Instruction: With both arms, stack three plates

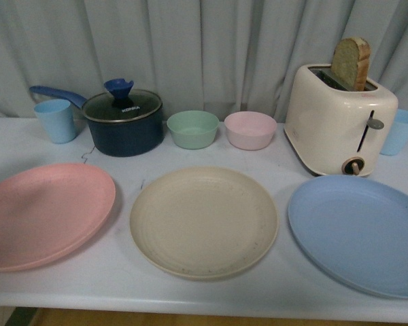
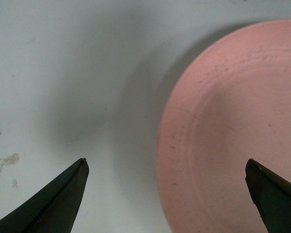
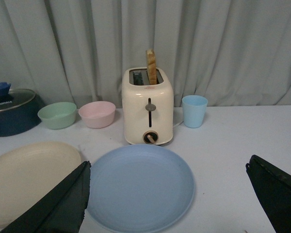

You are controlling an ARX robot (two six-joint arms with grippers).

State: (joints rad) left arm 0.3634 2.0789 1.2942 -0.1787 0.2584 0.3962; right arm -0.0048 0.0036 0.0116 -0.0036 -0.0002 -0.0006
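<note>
Three plates lie in a row on the white table. The pink plate (image 1: 44,212) is at the left, the cream-beige plate (image 1: 204,221) in the middle, the light blue plate (image 1: 360,231) at the right. My left gripper (image 2: 167,167) is open and hangs above the pink plate's rim (image 2: 233,131), one finger over the bare table, the other over the plate. My right gripper (image 3: 167,167) is open, above and in front of the blue plate (image 3: 140,187), with the cream plate (image 3: 29,179) beside it. Only the tip of my left gripper shows in the front view.
Behind the plates stand a light blue cup (image 1: 55,120), a dark blue pot with a glass lid (image 1: 122,122), a green bowl (image 1: 192,129), a pink bowl (image 1: 250,130), a cream toaster (image 1: 340,119) holding a bread slice, and another blue cup (image 1: 399,132).
</note>
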